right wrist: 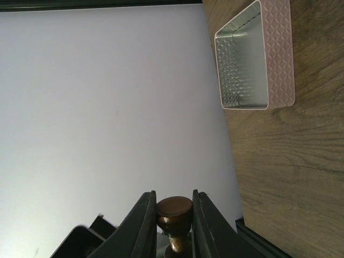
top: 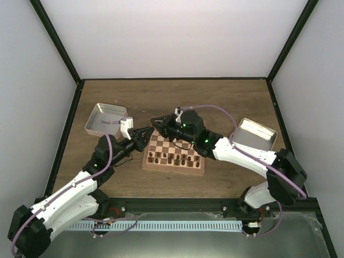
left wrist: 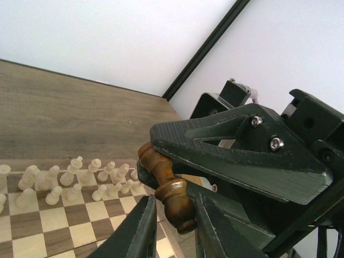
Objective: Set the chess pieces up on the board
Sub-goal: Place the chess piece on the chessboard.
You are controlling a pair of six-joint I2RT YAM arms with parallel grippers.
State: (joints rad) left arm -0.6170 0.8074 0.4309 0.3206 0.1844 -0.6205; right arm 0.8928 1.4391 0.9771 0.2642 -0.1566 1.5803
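A dark brown chess piece (left wrist: 166, 183) hangs in the air over the far left corner of the board (top: 173, 171). My right gripper (right wrist: 174, 196) is shut on its round base (right wrist: 174, 210). My left gripper (left wrist: 174, 207) faces it, jaws narrowed around the piece's head. One finger (left wrist: 207, 226) touches the head and a thin gap shows at the other. In the top view the left gripper (top: 146, 133) and the right gripper (top: 157, 125) meet tip to tip. Cream pieces (left wrist: 75, 177) stand in rows on the board, and dark pieces (top: 172, 158) fill its near rows.
A shallow metal tray (top: 106, 119) sits far left of the board and a second tray (top: 257, 134) lies to its right. The right wrist view shows the left tray (right wrist: 244, 59) on the wooden table. Dark frame posts and white walls enclose the table.
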